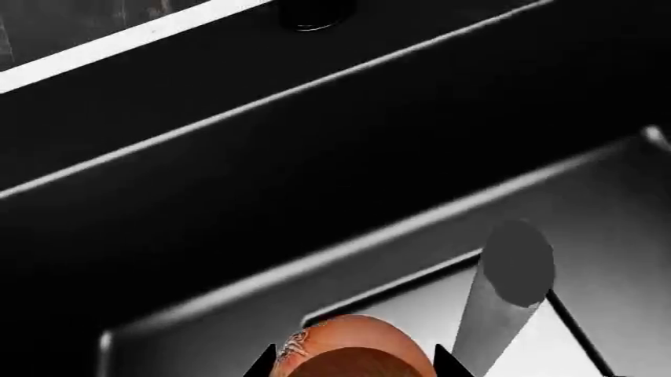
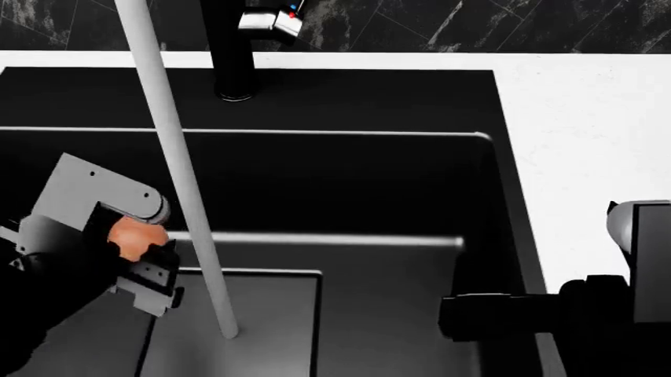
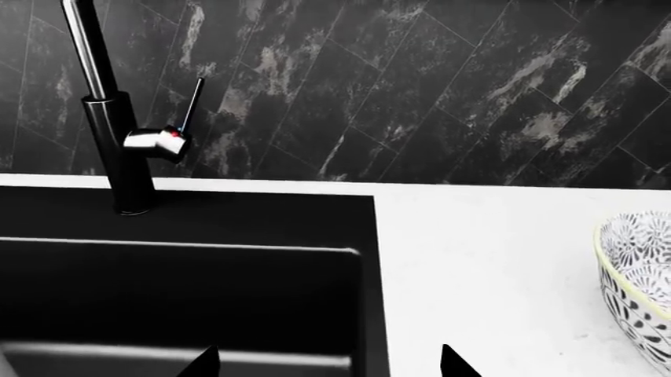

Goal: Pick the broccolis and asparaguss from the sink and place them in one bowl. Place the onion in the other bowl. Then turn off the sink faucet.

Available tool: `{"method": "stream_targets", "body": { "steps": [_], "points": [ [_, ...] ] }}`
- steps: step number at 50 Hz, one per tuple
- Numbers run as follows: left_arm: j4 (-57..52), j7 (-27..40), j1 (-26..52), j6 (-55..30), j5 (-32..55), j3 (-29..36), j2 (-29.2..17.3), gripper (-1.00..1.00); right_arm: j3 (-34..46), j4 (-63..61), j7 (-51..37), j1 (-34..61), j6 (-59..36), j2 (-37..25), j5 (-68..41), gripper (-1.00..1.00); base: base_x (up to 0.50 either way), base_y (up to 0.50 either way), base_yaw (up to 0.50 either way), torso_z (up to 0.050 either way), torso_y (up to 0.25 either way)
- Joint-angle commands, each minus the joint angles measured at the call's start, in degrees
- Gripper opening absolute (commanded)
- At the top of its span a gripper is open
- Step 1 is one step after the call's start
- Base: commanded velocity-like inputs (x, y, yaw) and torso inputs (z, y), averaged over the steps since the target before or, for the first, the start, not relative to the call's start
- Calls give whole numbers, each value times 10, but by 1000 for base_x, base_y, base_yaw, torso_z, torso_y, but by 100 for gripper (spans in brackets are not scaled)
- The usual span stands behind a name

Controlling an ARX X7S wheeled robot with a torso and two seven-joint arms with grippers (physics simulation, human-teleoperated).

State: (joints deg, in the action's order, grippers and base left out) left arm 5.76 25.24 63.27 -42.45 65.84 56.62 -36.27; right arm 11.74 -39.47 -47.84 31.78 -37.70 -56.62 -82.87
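The peach-orange onion (image 1: pixel 357 345) sits between my left gripper's (image 1: pixel 357 366) two fingertips, and the gripper is shut on it. In the head view the left gripper (image 2: pixel 141 255) holds the onion (image 2: pixel 131 236) above the floor of the black sink (image 2: pixel 419 196), at its left side. My right gripper (image 3: pixel 328 365) is open and empty over the sink's right rim; the head view shows it (image 2: pixel 451 314) too. The patterned bowl (image 3: pixel 639 275) stands on the counter to the right. The faucet (image 2: pixel 232 47) with its silver lever (image 2: pixel 270 20) stands behind the basin. Broccolis, asparaguss and the wooden bowl are out of view.
A grey-white water stream (image 2: pixel 184 181) falls slantwise onto the recessed drain panel (image 2: pixel 262 330), just right of the left gripper; it also shows in the left wrist view (image 1: pixel 504 306). White counter (image 2: pixel 587 141) runs along the sink's right side. A dark marble wall (image 3: pixel 419 86) rises behind.
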Motion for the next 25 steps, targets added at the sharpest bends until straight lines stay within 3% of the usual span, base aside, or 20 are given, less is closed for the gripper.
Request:
{"method": "stream_targets", "body": {
  "steps": [1,8,15,25],
  "points": [
    [-134,-10,-36,112,0,-59,-79,-100,9,-3,17,26,-18,1,17,100,0,0,0,0,0],
    [-229,32,-50,139,11,-92,-137,-100,-11,-22,24,-12,8,-11,35,100,0,0,0,0,0],
    [-304,14,-60,157,31,-111,-193,-100,-38,-39,6,-48,24,-34,22,100,0,0,0,0,0],
    [-306,44,-67,170,90,-138,-204,-100,-39,-42,-12,-41,19,-38,9,100,0,0,0,0,0]
  ]
}}
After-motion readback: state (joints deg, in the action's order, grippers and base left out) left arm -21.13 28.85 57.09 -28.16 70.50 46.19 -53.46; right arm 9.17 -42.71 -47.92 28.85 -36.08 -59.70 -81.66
